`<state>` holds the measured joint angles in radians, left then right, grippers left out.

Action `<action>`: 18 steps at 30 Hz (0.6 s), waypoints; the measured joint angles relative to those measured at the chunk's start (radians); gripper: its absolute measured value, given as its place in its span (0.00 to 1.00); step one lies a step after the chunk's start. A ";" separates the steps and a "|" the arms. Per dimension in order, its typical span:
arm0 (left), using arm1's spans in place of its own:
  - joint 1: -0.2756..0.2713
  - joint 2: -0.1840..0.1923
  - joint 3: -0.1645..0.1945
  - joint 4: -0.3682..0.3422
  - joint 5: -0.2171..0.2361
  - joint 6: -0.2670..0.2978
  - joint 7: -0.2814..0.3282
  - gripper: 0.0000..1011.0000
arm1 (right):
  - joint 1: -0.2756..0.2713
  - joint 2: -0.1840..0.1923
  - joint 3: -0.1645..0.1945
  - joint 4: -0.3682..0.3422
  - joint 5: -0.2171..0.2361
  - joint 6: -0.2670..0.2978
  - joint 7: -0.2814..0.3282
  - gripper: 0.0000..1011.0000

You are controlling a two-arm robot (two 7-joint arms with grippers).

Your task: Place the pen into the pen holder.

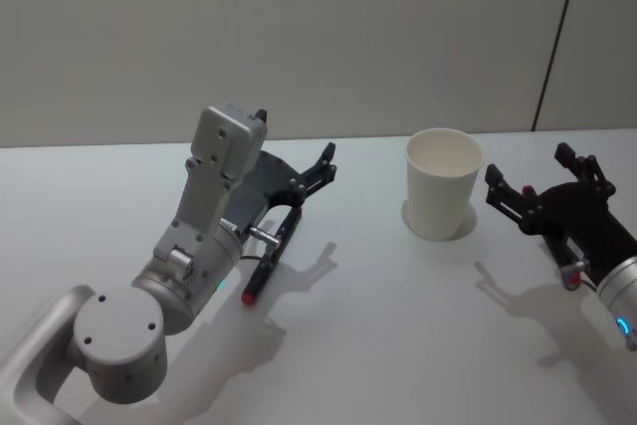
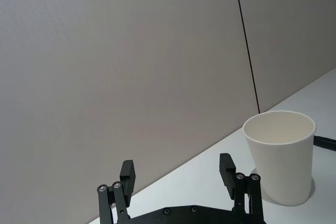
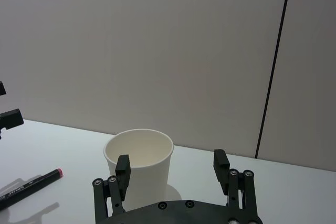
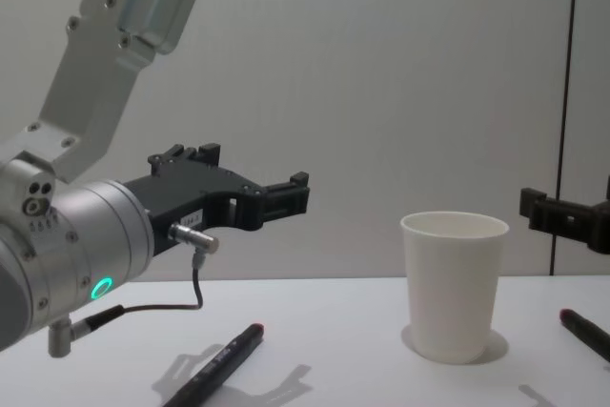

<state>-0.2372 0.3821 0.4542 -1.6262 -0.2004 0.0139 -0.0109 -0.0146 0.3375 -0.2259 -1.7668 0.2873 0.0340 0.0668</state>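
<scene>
Head view: pen (image 1: 261, 276) flat on table (image 1: 378, 335), left of centre, below raised left gripper (image 2: 177, 167), untouched; fingers apart, empty. Pen holder (image 1: 443, 186) upright, right of pen, well apart. Right gripper (image 1: 530, 166) just right of holder, fingers apart, empty.

- You have a plain white pen holder (image 1: 444, 184) on a white table (image 1: 378, 345).
- Your pen (image 1: 261, 271) is black, its end cap seemingly red.
- The left gripper (image 2: 177, 166) and right gripper (image 3: 172, 161) are black.
</scene>
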 joint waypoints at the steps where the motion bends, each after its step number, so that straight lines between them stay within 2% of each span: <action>1: 0.000 0.000 0.000 0.000 0.000 0.000 0.000 0.99 | 0.000 0.000 0.000 0.000 0.000 0.000 0.000 0.99; 18: 0.000 0.000 0.000 0.000 0.000 0.000 0.000 0.99 | 0.000 0.000 0.000 0.000 0.000 0.000 0.000 0.99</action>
<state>-0.2372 0.3821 0.4542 -1.6262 -0.2004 0.0139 -0.0109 -0.0146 0.3375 -0.2258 -1.7668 0.2873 0.0340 0.0668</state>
